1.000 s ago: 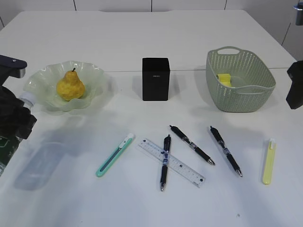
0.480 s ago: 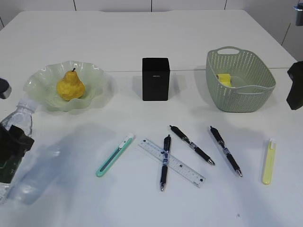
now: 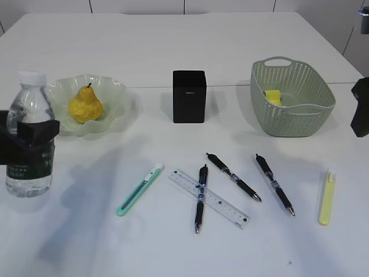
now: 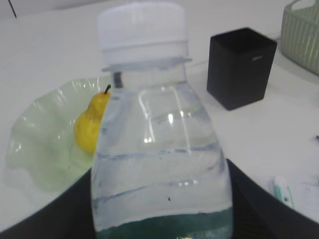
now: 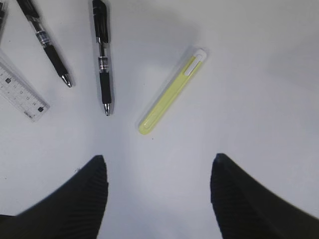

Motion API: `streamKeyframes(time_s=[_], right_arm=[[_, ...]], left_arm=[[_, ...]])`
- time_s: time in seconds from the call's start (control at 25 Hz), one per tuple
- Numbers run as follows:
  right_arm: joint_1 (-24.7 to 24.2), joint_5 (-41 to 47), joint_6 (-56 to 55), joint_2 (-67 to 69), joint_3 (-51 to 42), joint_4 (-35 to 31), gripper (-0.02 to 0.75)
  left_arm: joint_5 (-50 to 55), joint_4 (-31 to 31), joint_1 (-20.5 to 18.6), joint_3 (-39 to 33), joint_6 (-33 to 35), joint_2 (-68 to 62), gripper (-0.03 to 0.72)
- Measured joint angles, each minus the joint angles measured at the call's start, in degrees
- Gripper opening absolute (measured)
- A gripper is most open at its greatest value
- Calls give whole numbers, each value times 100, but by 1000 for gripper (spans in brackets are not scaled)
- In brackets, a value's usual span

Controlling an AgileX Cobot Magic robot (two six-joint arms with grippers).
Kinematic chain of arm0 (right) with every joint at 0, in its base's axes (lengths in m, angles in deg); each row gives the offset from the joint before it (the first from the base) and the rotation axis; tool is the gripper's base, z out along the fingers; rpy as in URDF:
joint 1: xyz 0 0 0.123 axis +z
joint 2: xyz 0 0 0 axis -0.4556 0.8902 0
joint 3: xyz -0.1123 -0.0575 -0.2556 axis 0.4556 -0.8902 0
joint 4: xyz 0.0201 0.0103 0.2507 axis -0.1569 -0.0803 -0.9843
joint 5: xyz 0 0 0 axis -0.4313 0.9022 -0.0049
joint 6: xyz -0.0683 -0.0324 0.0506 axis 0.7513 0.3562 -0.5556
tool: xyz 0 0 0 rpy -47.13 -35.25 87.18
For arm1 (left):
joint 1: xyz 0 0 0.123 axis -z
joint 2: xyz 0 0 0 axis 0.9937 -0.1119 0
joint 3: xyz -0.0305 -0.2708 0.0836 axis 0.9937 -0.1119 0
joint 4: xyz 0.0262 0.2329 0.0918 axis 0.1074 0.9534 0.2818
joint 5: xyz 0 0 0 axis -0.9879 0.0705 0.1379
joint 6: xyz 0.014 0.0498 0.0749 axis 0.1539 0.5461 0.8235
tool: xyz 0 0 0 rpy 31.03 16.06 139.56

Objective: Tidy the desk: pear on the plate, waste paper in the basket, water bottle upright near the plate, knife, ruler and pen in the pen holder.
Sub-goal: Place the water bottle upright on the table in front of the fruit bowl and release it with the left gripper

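Observation:
The water bottle (image 3: 29, 109) is held upright above the desk's left, just left of the plate (image 3: 118, 92), with my left gripper (image 3: 29, 143) shut on its labelled middle. The left wrist view shows the bottle (image 4: 159, 149) filling the space between black fingers (image 4: 264, 204). The pear (image 3: 85, 105) lies on the plate. The waste paper (image 3: 273, 96) is in the basket (image 3: 300, 115). On the desk lie a teal knife (image 3: 139, 189), a yellow-green knife (image 5: 172, 92), the ruler (image 3: 209, 198) and three pens (image 3: 275, 183). The pen holder (image 3: 189, 96) stands mid-desk. My right gripper (image 5: 158, 172) hangs open above bare desk.
One pen (image 3: 200, 197) lies across the ruler, and another (image 3: 233, 176) lies just right of it. The right arm (image 3: 360, 107) shows at the right edge, beside the basket. The desk's far edge (image 3: 173, 14) lies well behind everything.
The left gripper has swung the water bottle from a tilted, low position at the left edge to upright beside the plate. The right arm has barely moved.

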Motion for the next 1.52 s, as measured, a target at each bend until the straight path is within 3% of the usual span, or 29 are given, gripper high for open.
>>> streamKeyframes(time_s=[0.6,1.04,1.52], right_arm=[[0,35,0,0,0,10,482],[0,54,0,0,0,10,482],[0,-14,0,0,0,10,482]], left_arm=[[-2564,683,0,-12,-10,-544,428],[-2667,766,0,75,-10,-1356,428],[-2686,1290,0,1189,-12,-2859,428]])
